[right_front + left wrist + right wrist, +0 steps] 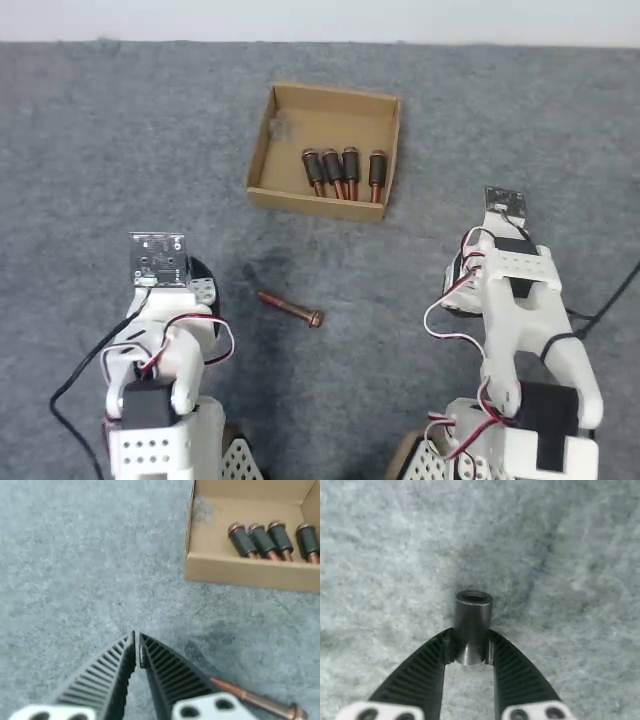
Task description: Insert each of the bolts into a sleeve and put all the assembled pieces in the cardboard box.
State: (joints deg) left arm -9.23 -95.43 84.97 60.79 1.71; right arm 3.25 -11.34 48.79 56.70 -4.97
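Observation:
A copper bolt (289, 308) lies loose on the grey carpet between the two arms; its head end also shows as bolt (260, 702) beside my left gripper (137, 641), which is shut with nothing in it. The cardboard box (265, 140) sits farther back and holds several assembled bolt-and-sleeve pieces (345, 172), seen as pieces (267, 540) in the left wrist view. My right gripper (470, 647) is shut on a dark metal sleeve (472, 622), held flat with its open bore facing away from the wrist, over bare carpet.
Grey carpet covers the whole table. The left arm (160, 330) and right arm (520, 330) stand at the near edge. A pale wall strip (320, 20) runs along the far side. The box's left half (285, 125) is bare cardboard.

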